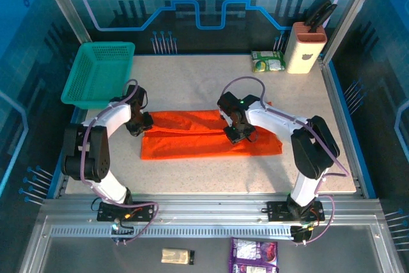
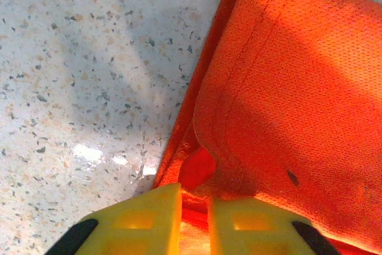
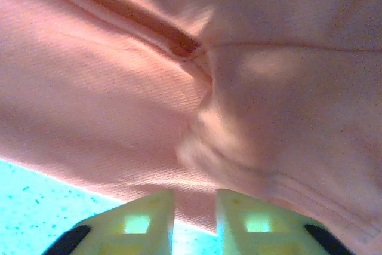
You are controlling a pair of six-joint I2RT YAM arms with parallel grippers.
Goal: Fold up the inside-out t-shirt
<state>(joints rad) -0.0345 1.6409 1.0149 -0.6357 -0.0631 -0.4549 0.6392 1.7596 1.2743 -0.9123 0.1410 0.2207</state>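
The inside-out t-shirt (image 1: pixel 192 142) lies as a long orange-red band across the middle of the table. My left gripper (image 1: pixel 139 124) sits at the band's left end. In the left wrist view its yellow fingers (image 2: pixel 143 222) stand close together with a small gap between them, so the left gripper (image 2: pixel 194 219) is slightly open. My right gripper (image 1: pixel 238 133) rests on the band right of centre. In the right wrist view the t-shirt (image 3: pixel 119 100) looks pale pink, and a hem edge hangs between the nearly closed jaws of the right gripper (image 3: pixel 195 219).
A teal mesh basket (image 1: pixel 99 71) stands at the back left. A green packet (image 1: pixel 267 61) and a white block with black handles (image 1: pixel 305 46) stand at the back right. Speckled table (image 1: pixel 192 87) shows behind and in front of the shirt.
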